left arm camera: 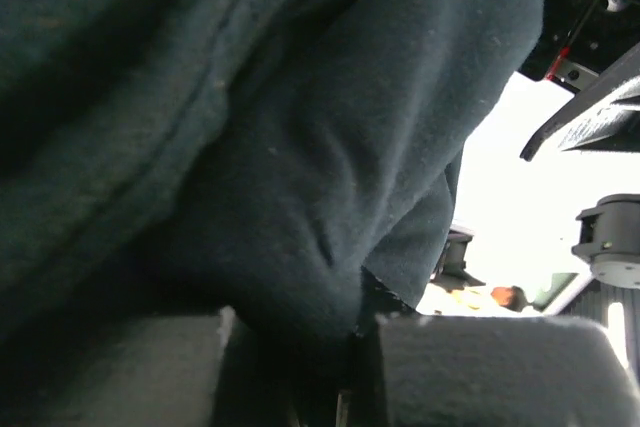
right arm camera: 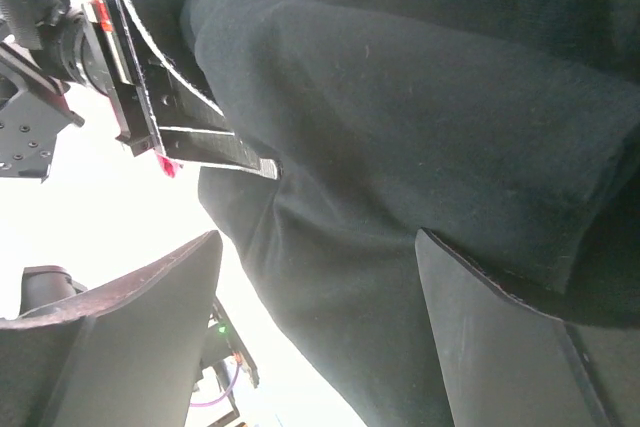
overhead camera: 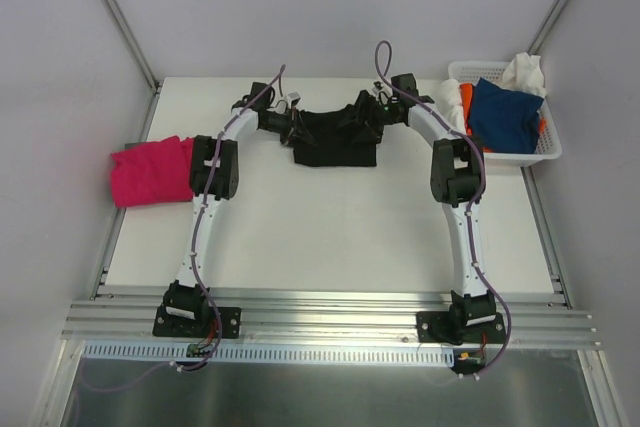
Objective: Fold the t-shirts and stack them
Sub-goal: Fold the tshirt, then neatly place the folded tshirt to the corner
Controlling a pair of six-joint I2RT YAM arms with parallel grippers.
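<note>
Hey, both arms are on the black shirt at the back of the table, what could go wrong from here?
1. Only the left tool is shut on the black t-shirt. The right tool stands open around the cloth, so a lift now may drag it lopsided and bunch it up.
2. The left arm's elbow sits beside the pink t-shirt, which seems to overhang the table at its left edge. A swing could push it off.
</note>
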